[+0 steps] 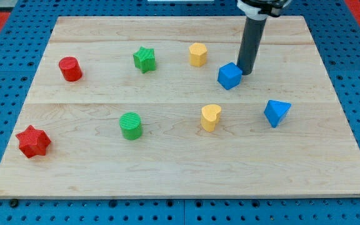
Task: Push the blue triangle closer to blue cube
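The blue triangle, a plain unmarked wedge, sits toward the view's right of the wooden surface, well apart from the blue cube up-left. My tip rests just beside the cube's right edge; there is no hand to open or close. A yellow heart block stands left of the triangle.

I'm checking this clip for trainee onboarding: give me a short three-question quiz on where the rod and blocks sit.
1. True or false: my tip is right beside the blue cube.
2. Which block lies nearest the blue triangle? A red cylinder B yellow heart C green star
3. Fill in: the blue triangle lies toward the view's ____ and right of the blue cube.

Key: 1 true; 2 B, the yellow heart; 3 bottom.
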Controlling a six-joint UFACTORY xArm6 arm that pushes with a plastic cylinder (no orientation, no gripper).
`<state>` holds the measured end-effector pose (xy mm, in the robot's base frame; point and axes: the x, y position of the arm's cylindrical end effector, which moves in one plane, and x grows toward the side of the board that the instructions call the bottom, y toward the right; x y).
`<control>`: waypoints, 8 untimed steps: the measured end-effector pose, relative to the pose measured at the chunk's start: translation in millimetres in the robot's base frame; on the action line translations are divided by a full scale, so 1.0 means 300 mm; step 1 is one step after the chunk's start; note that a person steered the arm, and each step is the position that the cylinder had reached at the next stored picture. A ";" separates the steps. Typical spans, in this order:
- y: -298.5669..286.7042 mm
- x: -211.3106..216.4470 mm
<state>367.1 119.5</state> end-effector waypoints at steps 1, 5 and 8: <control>0.087 0.000; 0.420 0.404; 0.298 0.434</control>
<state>497.2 208.8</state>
